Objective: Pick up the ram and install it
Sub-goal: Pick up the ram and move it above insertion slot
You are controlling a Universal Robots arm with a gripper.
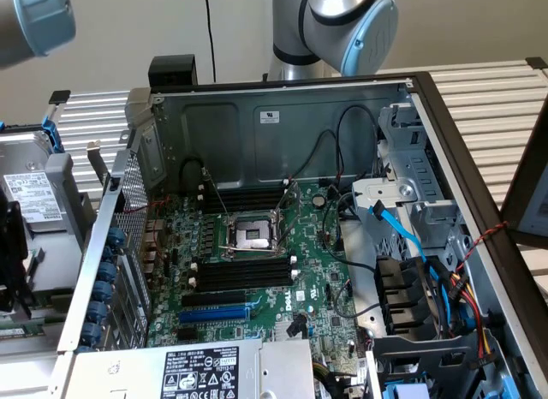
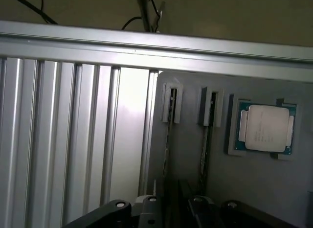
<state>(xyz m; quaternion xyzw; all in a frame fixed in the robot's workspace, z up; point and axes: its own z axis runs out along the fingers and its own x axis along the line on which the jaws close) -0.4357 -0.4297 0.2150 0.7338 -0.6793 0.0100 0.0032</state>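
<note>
In grey holder [image 2: 220, 189], standing on edge in its slots: ram [image 2: 167, 140], second stick [image 2: 208, 140]; then processor [image 2: 266, 127] in its pocket. By holder's edge, hand [image 2: 171, 211]; clenched or released, cannot tell. Under holder, ribbed aluminium counter [image 2: 73, 140]; beyond, dim wall [image 2: 220, 12].
</note>
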